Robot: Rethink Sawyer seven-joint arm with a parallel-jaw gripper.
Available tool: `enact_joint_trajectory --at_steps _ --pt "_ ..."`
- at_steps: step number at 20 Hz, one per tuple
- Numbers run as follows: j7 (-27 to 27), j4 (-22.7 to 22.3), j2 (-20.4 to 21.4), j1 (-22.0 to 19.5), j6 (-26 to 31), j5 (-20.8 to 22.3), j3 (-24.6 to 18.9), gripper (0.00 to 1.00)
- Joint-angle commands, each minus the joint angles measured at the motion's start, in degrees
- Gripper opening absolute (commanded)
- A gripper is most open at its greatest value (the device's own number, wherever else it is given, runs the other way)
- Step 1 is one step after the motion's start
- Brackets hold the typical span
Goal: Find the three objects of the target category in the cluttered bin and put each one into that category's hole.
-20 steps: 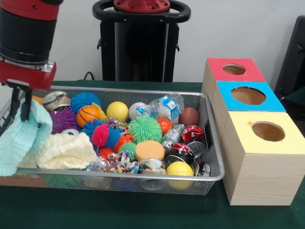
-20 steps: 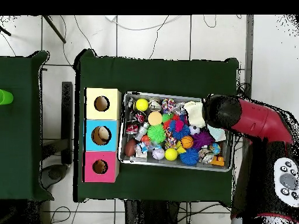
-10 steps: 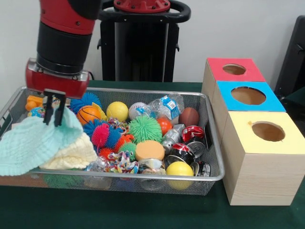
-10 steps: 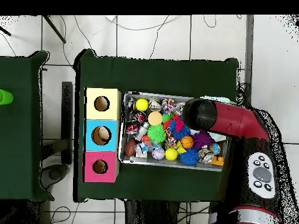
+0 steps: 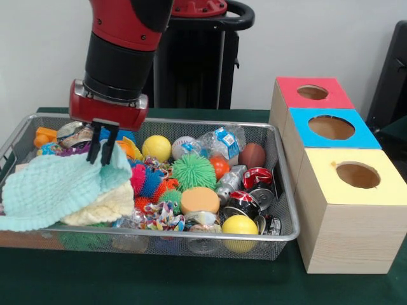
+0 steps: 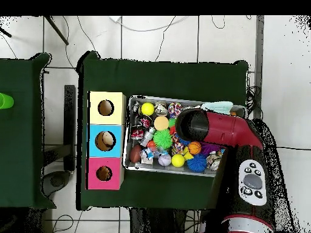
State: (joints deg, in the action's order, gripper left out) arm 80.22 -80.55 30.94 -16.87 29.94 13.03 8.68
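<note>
My gripper (image 5: 101, 151) hangs over the left part of the wire mesh bin (image 5: 191, 236), shut on the top edge of a mint green knitted cloth (image 5: 54, 187). The cloth drapes down to the left over the bin's front rim and lies on a cream knitted cloth (image 5: 105, 208). In the overhead view the arm (image 6: 209, 125) covers the gripper, and only a strip of the mint cloth (image 6: 217, 106) shows beyond it. At the right stand the red box (image 5: 311, 93), blue box (image 5: 331, 128) and yellow box (image 5: 357, 175), each with a round hole on top.
The bin holds a yellow ball (image 5: 156, 147), green spiky ball (image 5: 193, 170), orange disc (image 5: 200, 200), brown football (image 5: 252, 154), crushed cans (image 5: 257, 178), a plastic bottle (image 5: 219, 141) and a second yellow ball (image 5: 240, 225). The overhead view places the boxes (image 6: 105, 141) left of the bin (image 6: 129, 136).
In the front view the gripper has swung from the bin's left edge toward its middle, dragging the mint cloth with it. The cloth now spreads over the cream cloth.
</note>
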Motion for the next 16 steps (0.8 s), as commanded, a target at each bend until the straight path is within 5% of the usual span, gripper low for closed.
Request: enact_joint_trajectory --at_steps 1,9,16 --pt "12.62 -6.97 -0.38 -0.84 -5.38 -0.54 -0.59 0.00" --pt "16.32 -5.36 -0.86 3.69 -2.05 -2.86 2.00 0.00" --pt "22.98 0.63 -2.26 11.38 9.60 -8.84 7.60 0.00"
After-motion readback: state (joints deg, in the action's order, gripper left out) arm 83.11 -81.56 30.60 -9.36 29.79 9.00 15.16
